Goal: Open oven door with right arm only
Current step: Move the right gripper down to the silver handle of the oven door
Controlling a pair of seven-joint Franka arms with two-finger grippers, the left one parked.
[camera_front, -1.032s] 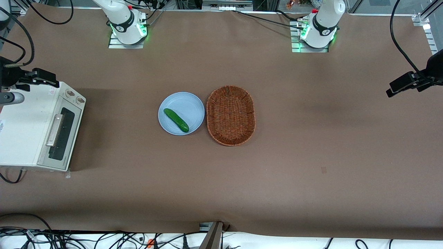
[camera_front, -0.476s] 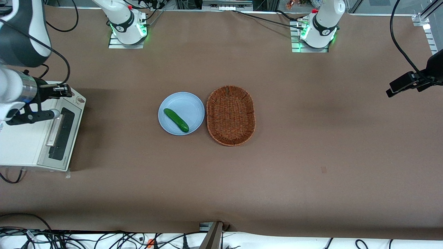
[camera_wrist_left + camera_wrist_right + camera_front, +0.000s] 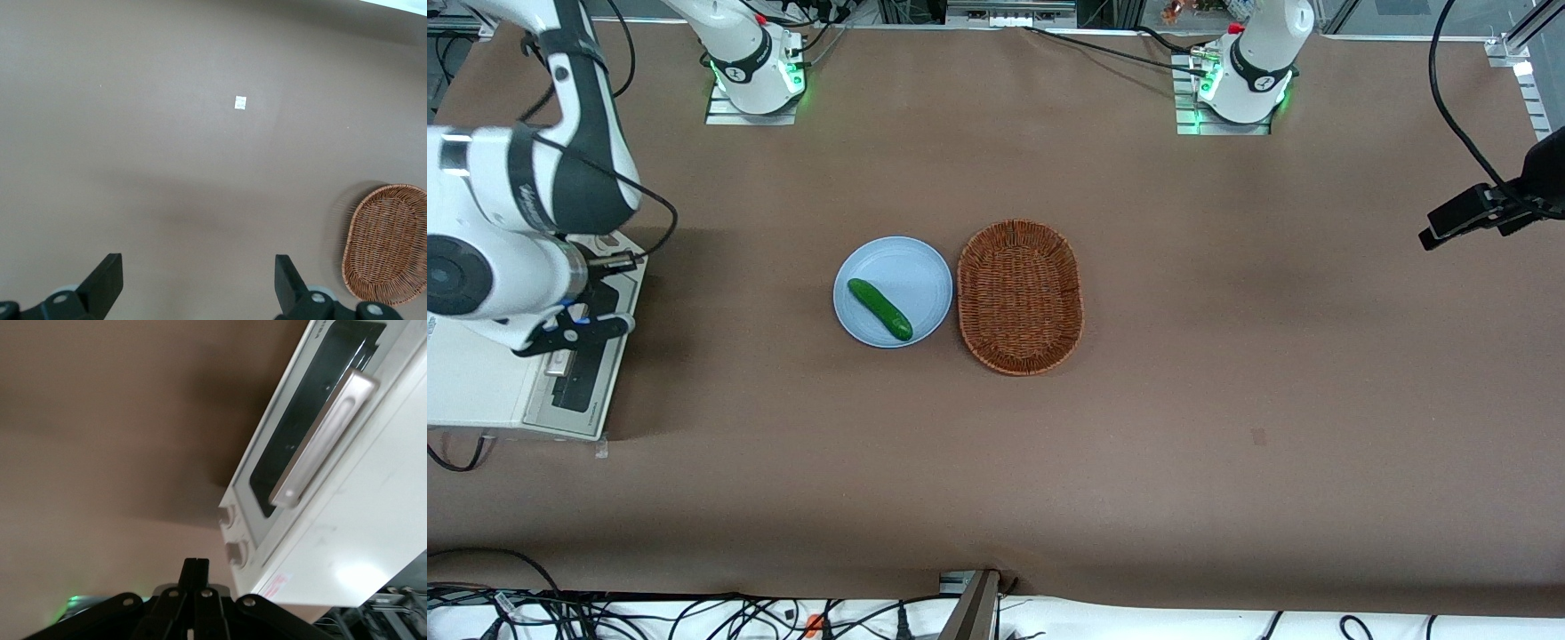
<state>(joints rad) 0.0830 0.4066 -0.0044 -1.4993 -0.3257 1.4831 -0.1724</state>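
Observation:
The white toaster oven (image 3: 471, 382) stands at the working arm's end of the table. Its oven door (image 3: 589, 384) is closed, with dark glass facing the plate. The right arm (image 3: 507, 240) reaches over the oven's top and hides most of the silver handle. My gripper (image 3: 580, 331) hangs just above the door's handle area. In the right wrist view the door's glass (image 3: 293, 447) and handle (image 3: 323, 437) show clearly, and my gripper (image 3: 197, 572) has its fingers pressed together, holding nothing and touching nothing.
A blue plate (image 3: 925, 262) holding a green cucumber (image 3: 879, 308) lies mid-table, with a wicker basket (image 3: 1020, 296) beside it. The basket also shows in the left wrist view (image 3: 390, 243). The oven's two knobs (image 3: 232, 533) sit beside the door.
The right arm has swung in over the oven and moved lower, from the knob end to above the door handle. The door has stayed closed.

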